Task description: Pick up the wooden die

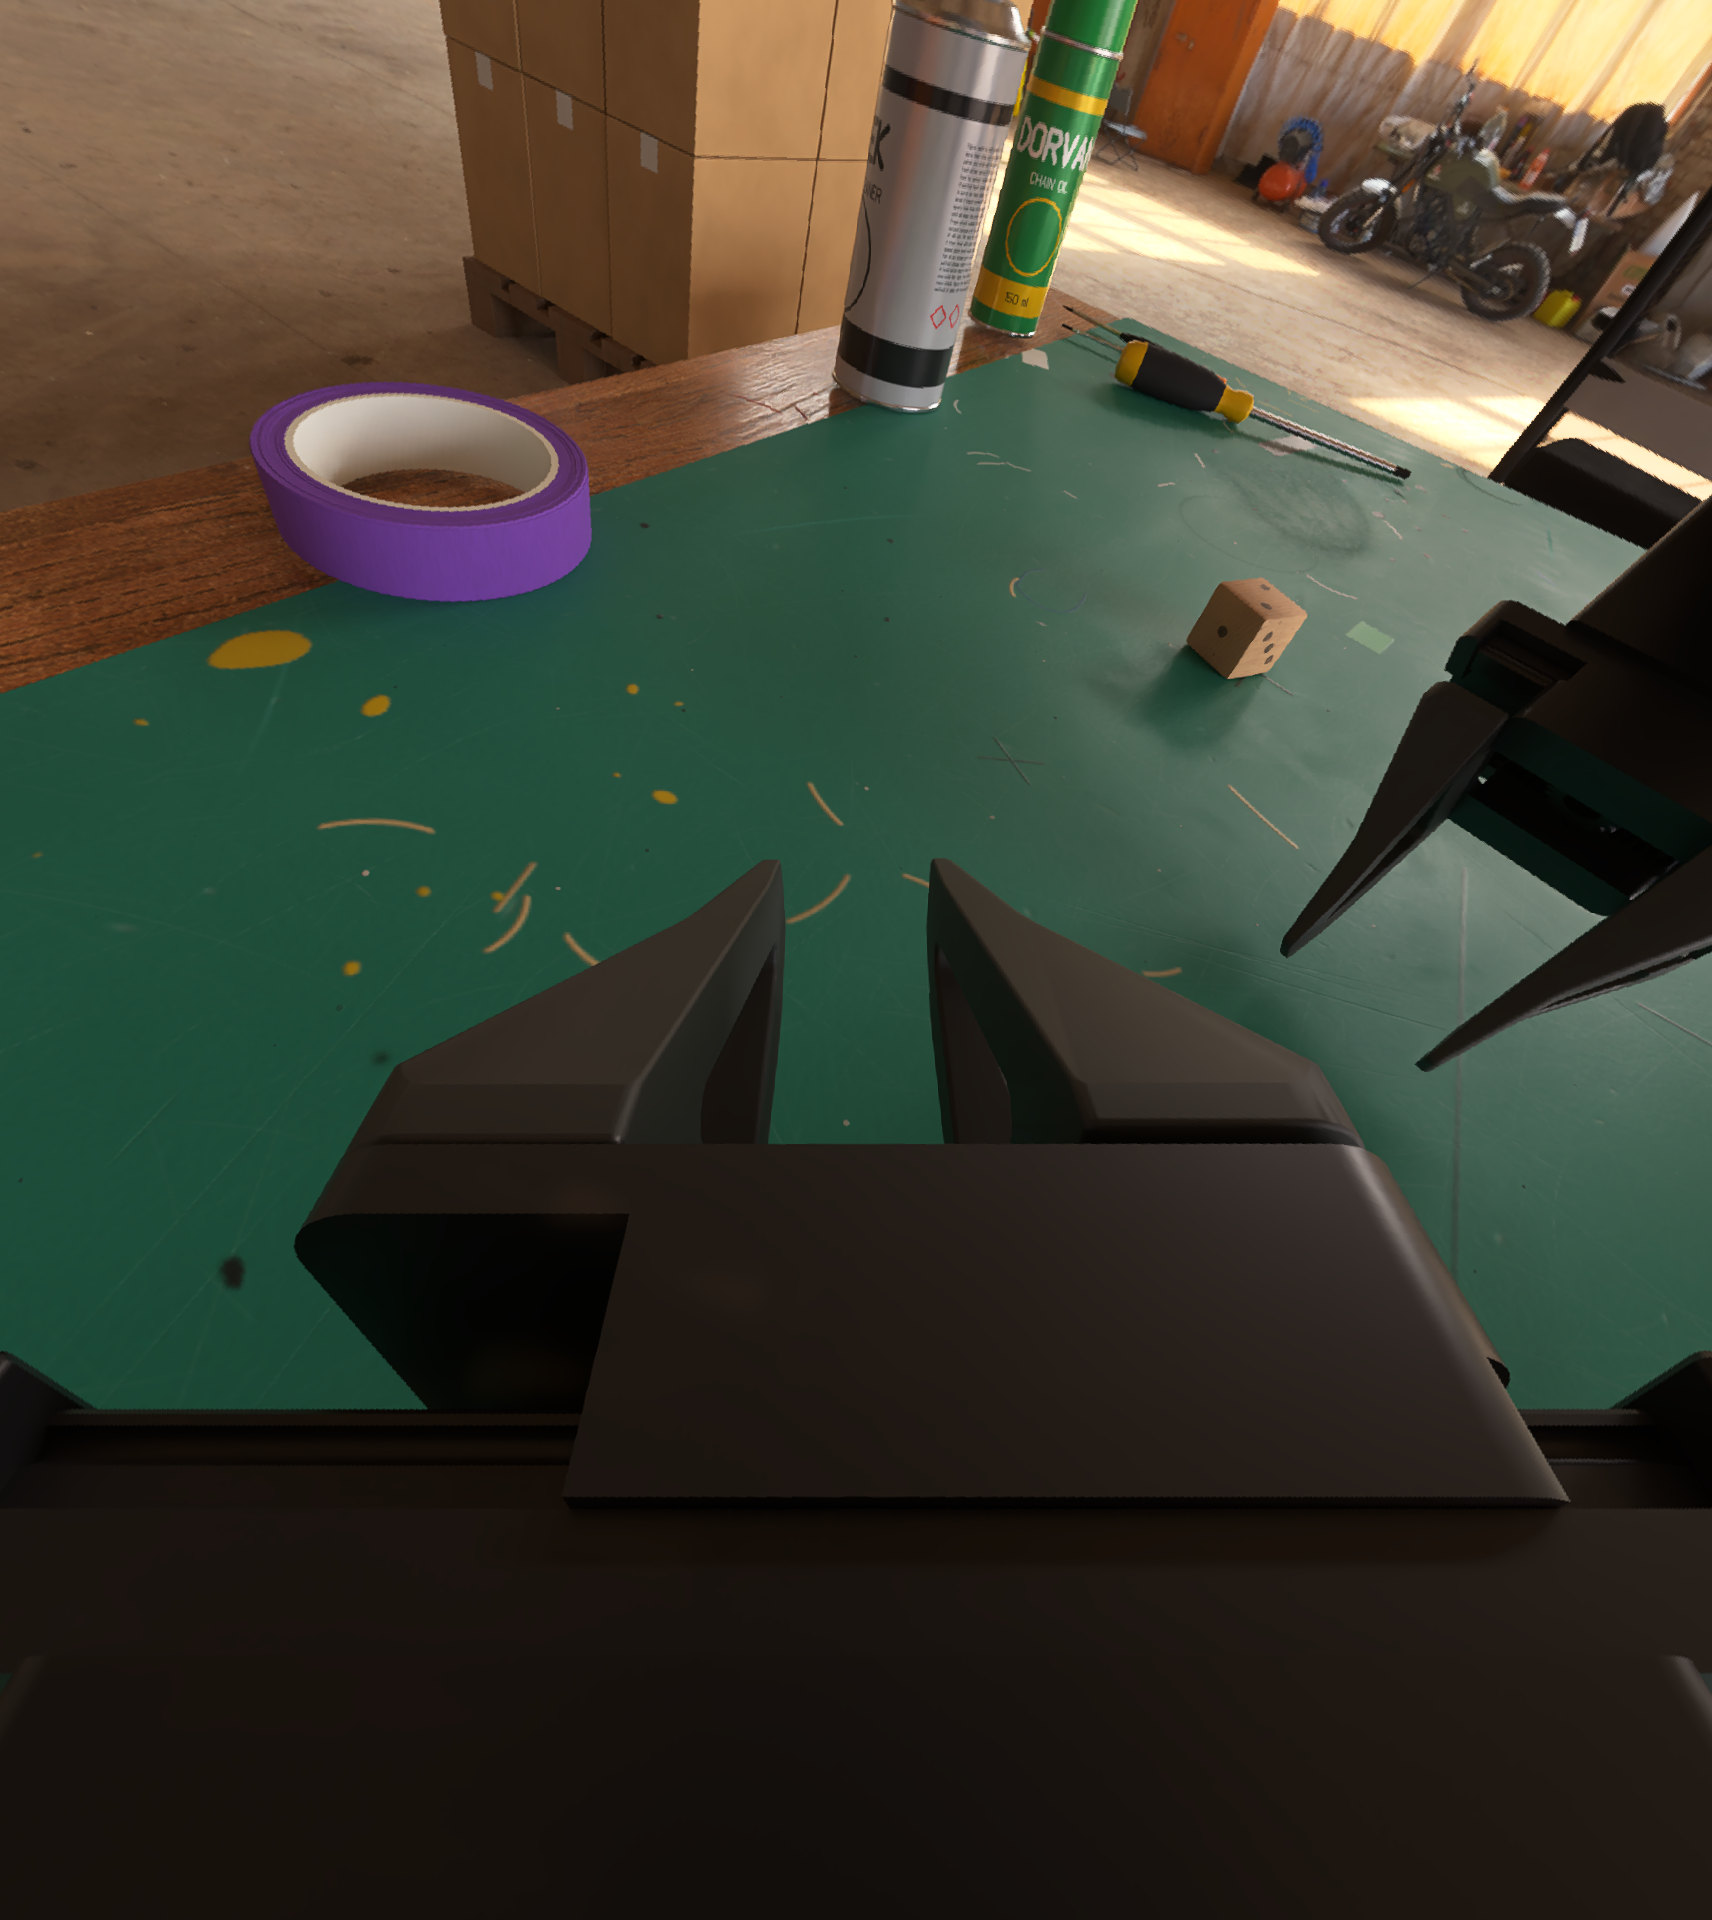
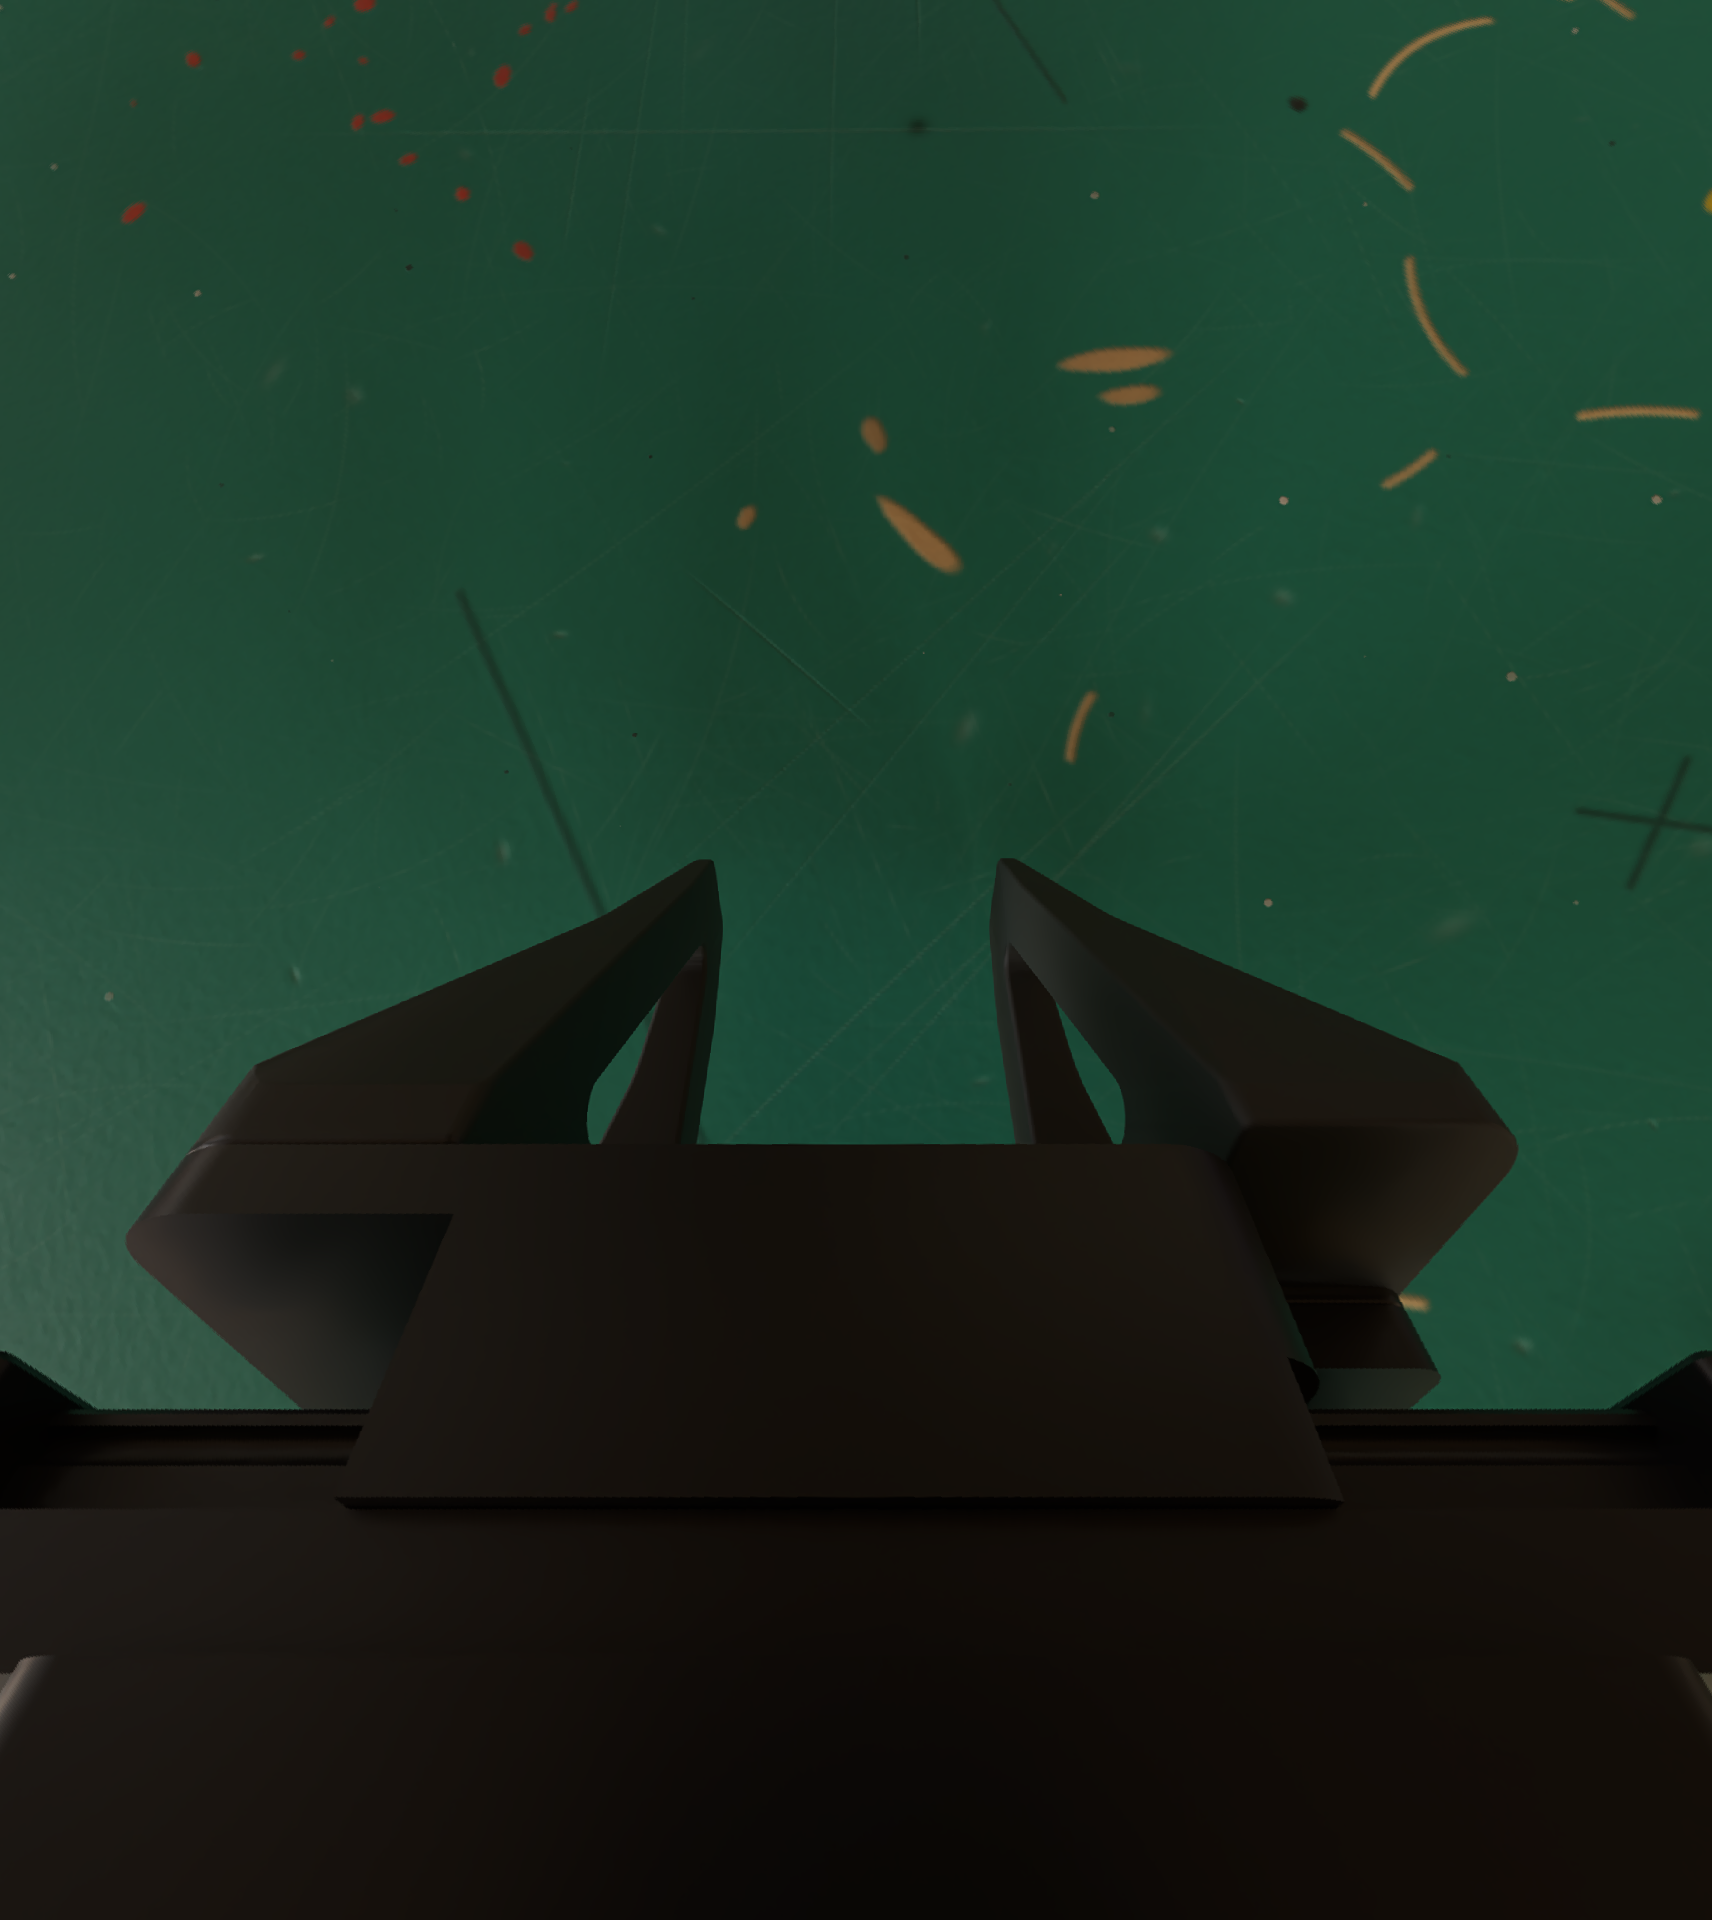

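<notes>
Wooden, tan and dark-pipped, the cube die (image 1: 1245, 628) sits untouched on the green-matted tabletop (image 1: 831, 644). Printed silver (image 1: 919, 208) and green spray cans (image 1: 1039, 177) stand behind. My left end effector (image 1: 856, 883) and right end effector (image 2: 856, 883) are both parted, empty.

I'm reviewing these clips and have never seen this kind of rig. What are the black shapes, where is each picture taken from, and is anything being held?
Each picture comes from a camera on a robot arm's wrist, looking along its two fingers. The left wrist view shows the left hand, open and empty, above a green mat. On it lies the wooden die, with a screwdriver behind. A purple tape roll straddles the mat's edge; two spray cans stand at the far edge. The black prongs at the right are the right hand. The right wrist view shows that same hand, open, over bare mat. Nothing is held.
</notes>
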Controlling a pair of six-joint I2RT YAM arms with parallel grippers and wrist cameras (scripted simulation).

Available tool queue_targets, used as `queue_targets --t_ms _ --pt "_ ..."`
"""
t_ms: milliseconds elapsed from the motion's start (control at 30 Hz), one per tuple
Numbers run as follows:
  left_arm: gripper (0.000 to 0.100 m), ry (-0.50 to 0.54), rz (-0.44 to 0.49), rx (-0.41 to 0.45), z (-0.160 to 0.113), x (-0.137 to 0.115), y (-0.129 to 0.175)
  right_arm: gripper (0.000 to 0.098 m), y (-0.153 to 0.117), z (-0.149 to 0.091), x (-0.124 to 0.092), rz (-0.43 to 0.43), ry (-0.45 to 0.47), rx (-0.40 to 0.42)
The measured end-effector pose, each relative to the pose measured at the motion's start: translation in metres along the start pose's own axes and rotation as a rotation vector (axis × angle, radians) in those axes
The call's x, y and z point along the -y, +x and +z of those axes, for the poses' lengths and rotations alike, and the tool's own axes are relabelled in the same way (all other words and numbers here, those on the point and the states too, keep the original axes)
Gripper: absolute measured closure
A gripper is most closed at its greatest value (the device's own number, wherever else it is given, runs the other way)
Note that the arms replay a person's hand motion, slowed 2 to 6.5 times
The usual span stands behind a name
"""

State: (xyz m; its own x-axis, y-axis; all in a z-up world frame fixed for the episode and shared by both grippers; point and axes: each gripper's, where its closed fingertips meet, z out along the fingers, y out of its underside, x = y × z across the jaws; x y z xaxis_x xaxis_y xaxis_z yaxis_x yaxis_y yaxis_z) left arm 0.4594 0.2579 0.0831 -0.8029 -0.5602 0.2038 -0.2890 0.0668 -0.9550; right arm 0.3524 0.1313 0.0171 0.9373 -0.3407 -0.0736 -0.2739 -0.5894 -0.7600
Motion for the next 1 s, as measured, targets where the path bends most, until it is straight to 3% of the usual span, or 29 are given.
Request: queue_targets --t_ms 167,300,467,600,700,833,1000 --pt "0.077 -0.001 -0.006 -0.004 0.0 -0.001 0.0 0.05 -0.003 -0.003 0.005 -0.02 0.045 0.004" --pt "0.076 -0.008 -0.006 -0.01 0.0 -0.002 0.001 0.0442 0.002 -0.015 0.017 -0.021 0.158 -0.029" --pt "0.076 -0.011 -0.005 -0.013 0.0 -0.002 0.001 0.0322 0.021 -0.044 0.033 0.04 0.339 -0.122" --pt "0.076 -0.012 -0.006 -0.013 0.0 -0.002 0.001 0.0196 0.049 -0.077 0.038 0.127 0.46 -0.248" --pt "0.076 -0.012 -0.008 -0.014 0.001 -0.002 0.001 0.0125 0.071 -0.104 0.033 0.199 0.524 -0.361" --pt "0.076 -0.014 -0.012 -0.015 0.001 -0.002 0.001 0.0114 0.098 -0.139 0.014 0.303 0.55 -0.505" --pt "0.076 -0.022 -0.016 -0.018 0.001 -0.003 0.001 0.0206 0.12 -0.169 -0.019 0.45 0.484 -0.599"
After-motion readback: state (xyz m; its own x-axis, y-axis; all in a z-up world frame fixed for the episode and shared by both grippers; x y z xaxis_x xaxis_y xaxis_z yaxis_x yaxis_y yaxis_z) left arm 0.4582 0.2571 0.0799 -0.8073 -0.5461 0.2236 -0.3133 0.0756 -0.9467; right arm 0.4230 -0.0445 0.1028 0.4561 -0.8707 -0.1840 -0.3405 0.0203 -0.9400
